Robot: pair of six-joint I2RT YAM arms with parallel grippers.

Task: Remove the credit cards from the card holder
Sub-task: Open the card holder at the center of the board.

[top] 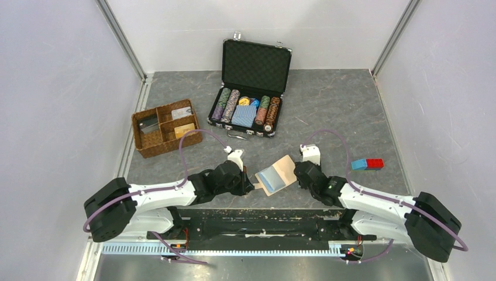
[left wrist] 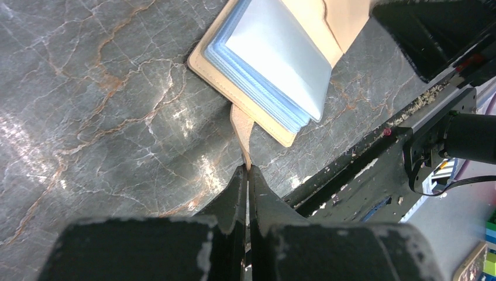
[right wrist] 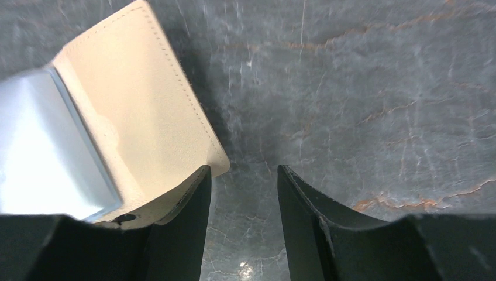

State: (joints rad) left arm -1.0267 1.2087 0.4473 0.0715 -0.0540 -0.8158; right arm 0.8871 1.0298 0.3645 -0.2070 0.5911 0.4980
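Left hand (left wrist: 248,170) is closed on the tip of the strap (left wrist: 240,123) of the card holder (left wrist: 275,64), with the jaws pressed flat together around the thin tab. This grip seems meant to anchor the card holder so it cannot slide while the other arm works on it.

The card holder lies open on the grey tabletop (top: 327,105), near the arm bases and between the two hands. Its pale blue-grey pockets face up on the left half. The plain tan flap is folded out to the right, apparently to expose the pockets.

Right hand (right wrist: 243,175) is open, with nothing between its jaws. It sits low at the right edge of the tan flap. One finger is just beside or touching that edge, and the wrist view does not settle which. It looks placed either to steady the flap or to reach in for a card.

No card can be made out in the pockets. The glare on them leaves it unclear whether any remain inside.

At the far left stands a wicker tray (top: 142,146), well apart from the card holder. Three flat cards (top: 185,130) lie in separate compartments there, and they look like credit cards already taken out. A black case (top: 257,58) of chips stands open at the far middle.
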